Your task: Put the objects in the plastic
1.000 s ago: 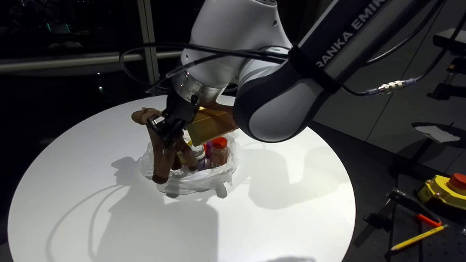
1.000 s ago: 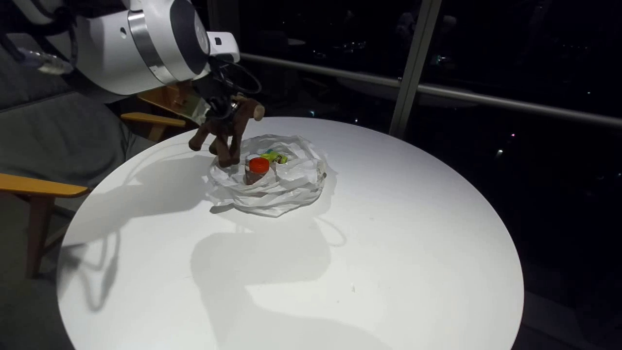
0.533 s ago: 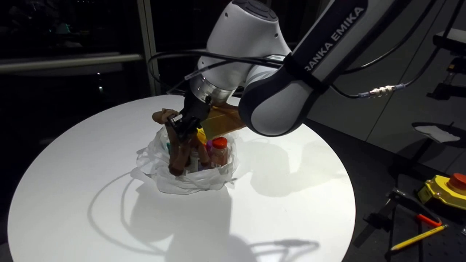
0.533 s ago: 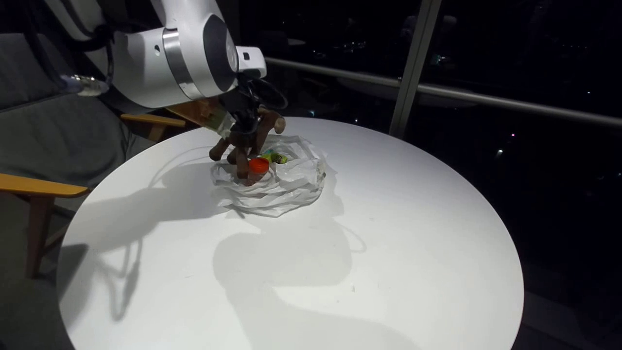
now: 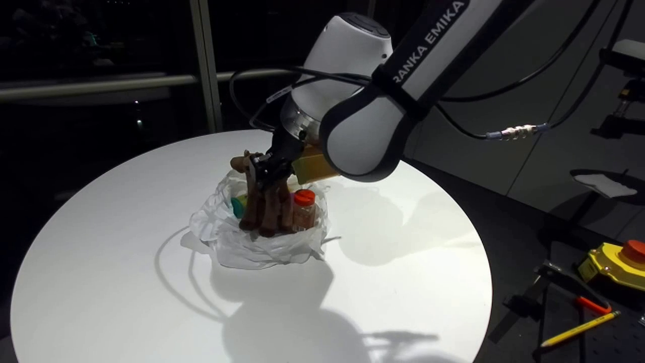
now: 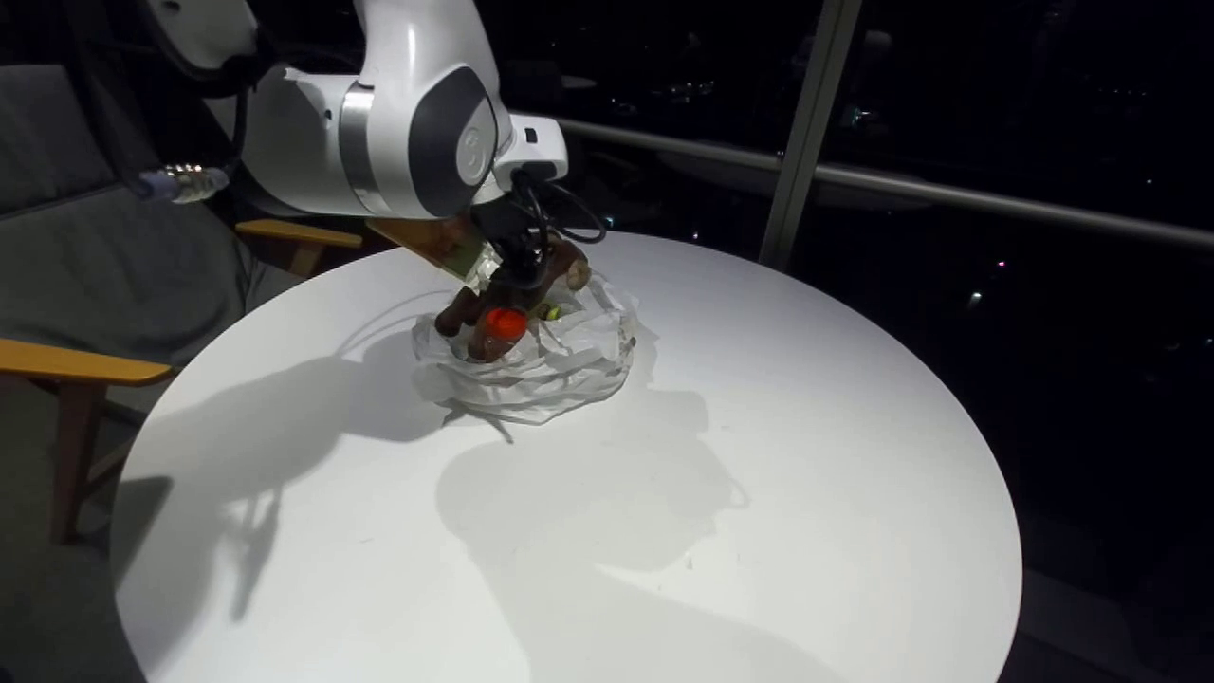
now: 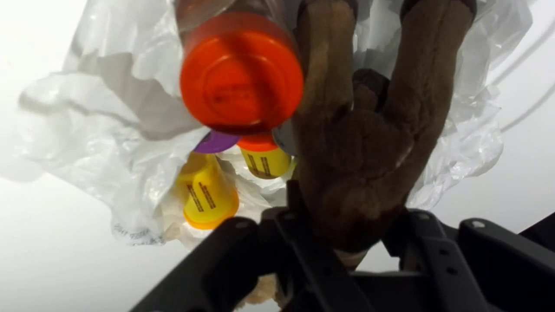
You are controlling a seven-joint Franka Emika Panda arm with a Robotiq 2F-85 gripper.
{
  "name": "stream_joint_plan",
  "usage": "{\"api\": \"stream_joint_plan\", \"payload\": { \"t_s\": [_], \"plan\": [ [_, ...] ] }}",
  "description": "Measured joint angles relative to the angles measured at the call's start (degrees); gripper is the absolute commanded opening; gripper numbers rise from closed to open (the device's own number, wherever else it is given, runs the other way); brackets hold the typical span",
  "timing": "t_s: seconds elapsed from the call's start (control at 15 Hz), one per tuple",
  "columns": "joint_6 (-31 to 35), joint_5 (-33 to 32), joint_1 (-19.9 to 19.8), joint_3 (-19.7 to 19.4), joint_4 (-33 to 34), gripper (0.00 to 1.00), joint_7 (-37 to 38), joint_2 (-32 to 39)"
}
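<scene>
table (image 5: 101, 282): bore your plastic bag (image 5: 262, 253) toward twelve o'clock in an exterior view.
plush animal (image 7: 364, 147): legs pointed down into the bag.
gripper (image 7: 345, 212): stood partly spread around the plush animal; you couldn't tell whether it gripped.
red-lidded jar (image 5: 304, 210): stood in the bag, toward three o'clock there.

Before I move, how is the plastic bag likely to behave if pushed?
The plastic bag looks floppy: thin and wrinkled, it will probably fold rather than push back. With the red-lidded jar standing inside, it likely carries some weight and may bunch up rather than slide freely.
</scene>
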Motion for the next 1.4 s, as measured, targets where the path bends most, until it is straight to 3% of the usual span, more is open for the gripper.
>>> {"api": "stream_joint_plan", "payload": {
  "t_s": [0.2,0.53,0.73,0.93,1.13,1.4],
  "plan": [
    [0.18,4.46,-1.48,1.88,0.01,0.98,-5.03,-0.33],
    [1.38,6.36,-2.76,4.44,-0.61,1.00,-10.15,-1.79],
    [1.62,6.37,-1.37,3.22,-1.52,1.00,-11.17,-3.48],
    [-0.58,6.22,4.91,-4.03,-2.59,1.00,-10.64,-6.35],
    [-10.40,3.44,14.94,-15.30,-4.03,1.00,-8.10,-11.88],
    [-26.32,-11.62,27.20,-28.07,-7.76,1.00,2.68,-21.79]
  ]
}}
